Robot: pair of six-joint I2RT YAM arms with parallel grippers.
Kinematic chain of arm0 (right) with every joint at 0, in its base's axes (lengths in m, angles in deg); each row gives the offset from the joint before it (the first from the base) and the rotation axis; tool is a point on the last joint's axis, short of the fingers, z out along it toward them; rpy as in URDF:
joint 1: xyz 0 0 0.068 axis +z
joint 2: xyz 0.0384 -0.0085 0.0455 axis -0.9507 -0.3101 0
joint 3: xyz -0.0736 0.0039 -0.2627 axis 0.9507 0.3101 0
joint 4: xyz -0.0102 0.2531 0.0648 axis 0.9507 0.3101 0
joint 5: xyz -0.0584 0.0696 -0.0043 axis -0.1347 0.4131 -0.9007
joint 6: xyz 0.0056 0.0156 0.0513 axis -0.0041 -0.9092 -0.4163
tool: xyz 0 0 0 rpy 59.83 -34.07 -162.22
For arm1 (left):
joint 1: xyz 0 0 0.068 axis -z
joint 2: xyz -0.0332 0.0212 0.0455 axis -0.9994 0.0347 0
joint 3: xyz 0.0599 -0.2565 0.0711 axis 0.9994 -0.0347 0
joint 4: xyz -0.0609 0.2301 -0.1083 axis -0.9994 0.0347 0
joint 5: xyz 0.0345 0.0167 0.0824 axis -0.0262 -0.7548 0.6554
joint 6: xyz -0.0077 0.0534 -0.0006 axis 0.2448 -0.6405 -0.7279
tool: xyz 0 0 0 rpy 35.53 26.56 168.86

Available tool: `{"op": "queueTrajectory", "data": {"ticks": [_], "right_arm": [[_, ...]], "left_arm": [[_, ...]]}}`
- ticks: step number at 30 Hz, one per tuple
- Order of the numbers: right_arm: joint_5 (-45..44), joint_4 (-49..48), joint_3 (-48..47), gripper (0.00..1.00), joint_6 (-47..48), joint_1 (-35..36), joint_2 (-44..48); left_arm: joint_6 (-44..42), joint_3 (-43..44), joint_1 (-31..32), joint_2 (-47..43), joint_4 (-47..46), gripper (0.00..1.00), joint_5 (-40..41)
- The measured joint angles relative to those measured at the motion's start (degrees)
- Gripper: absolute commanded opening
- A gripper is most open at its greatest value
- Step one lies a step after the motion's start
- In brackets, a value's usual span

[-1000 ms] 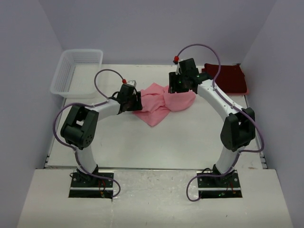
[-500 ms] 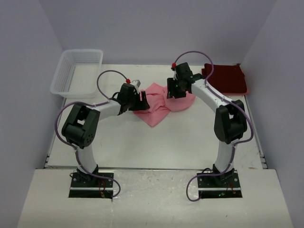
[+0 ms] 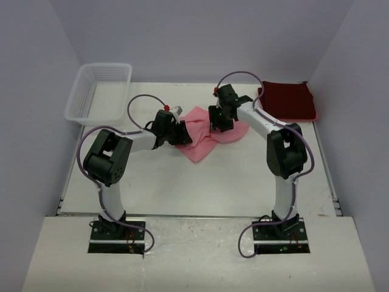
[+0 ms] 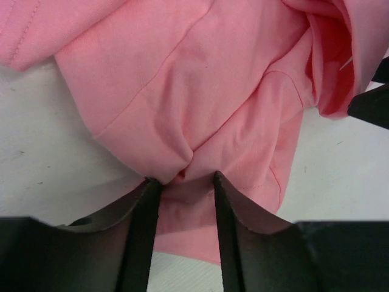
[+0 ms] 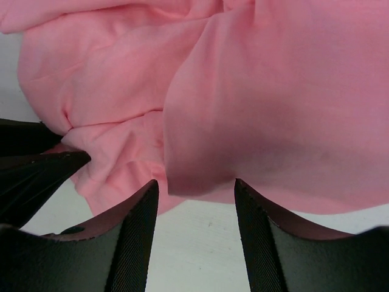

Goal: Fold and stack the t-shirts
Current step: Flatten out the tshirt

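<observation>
Centrally, the left claw closes on the crumpled light pink cloth t-shirt; the right claw, half open, straddles its fold. The dark maroon cloth t-shirt lies upper right, apart from the white plastic lattice basket upper left.

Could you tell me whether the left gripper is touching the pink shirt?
Touching: left wrist view shows the left gripper closing around a fold of the pink shirt.

Crumpled pink t-shirt bunched at table centre; maroon t-shirt folded flat, far right corner.
</observation>
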Motion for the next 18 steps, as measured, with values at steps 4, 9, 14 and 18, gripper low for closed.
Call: {"op": "queueTrajectory", "data": {"ticks": [4, 9, 14, 18], "right_arm": [[0.0, -0.2, -0.2, 0.54, -0.6, 0.6, -1.2], [0.2, -0.2, -0.1, 0.52, -1.1, 0.7, -2.4], [0.1, -0.3, -0.1, 0.08, -1.6, 0.8, -2.5], [-0.6, -0.9, 0.1, 0.00, -2.4, 0.8, -2.5]], "left_arm": [[0.2, -0.5, 0.0, 0.5, -0.6, 0.26, -1.0], [0.6, -1.0, 0.0, 0.5, -1.6, 0.00, -1.6], [0.9, -1.4, 0.0, 0.5, -1.9, 0.00, -1.7], [0.9, -1.4, 0.0, -0.3, -1.3, 0.00, -1.2]]}}
